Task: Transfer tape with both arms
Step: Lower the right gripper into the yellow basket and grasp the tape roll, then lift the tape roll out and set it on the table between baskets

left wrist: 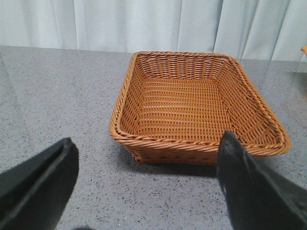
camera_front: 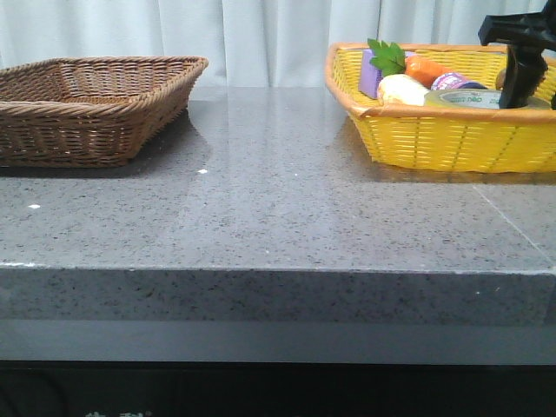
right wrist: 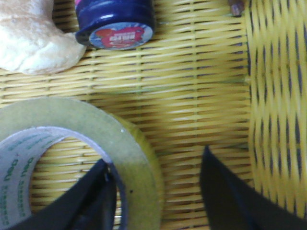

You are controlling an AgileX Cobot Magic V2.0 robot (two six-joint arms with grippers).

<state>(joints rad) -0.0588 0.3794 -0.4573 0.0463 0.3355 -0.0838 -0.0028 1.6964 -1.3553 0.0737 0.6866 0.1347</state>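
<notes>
The tape (right wrist: 110,129), a yellow roll with a white core and green lettering, lies flat in the yellow basket (right wrist: 278,96). In the front view the tape (camera_front: 465,98) shows low behind the basket's front wall. My right gripper (right wrist: 154,158) is open and straddles the roll's wall. One finger (right wrist: 96,191) is inside the core and the other finger (right wrist: 220,191) is outside, apart from the roll. In the front view the right gripper (camera_front: 517,91) reaches down into the basket. My left gripper (left wrist: 147,143) is open and empty above the table, in front of the brown wicker basket (left wrist: 192,105).
The brown wicker basket (camera_front: 87,104) stands empty at the far left. The yellow basket (camera_front: 452,139) at the far right also holds a bread piece (right wrist: 29,43), a dark blue jar (right wrist: 115,21), a purple box with green leaves (camera_front: 373,69) and an orange carrot (camera_front: 426,68).
</notes>
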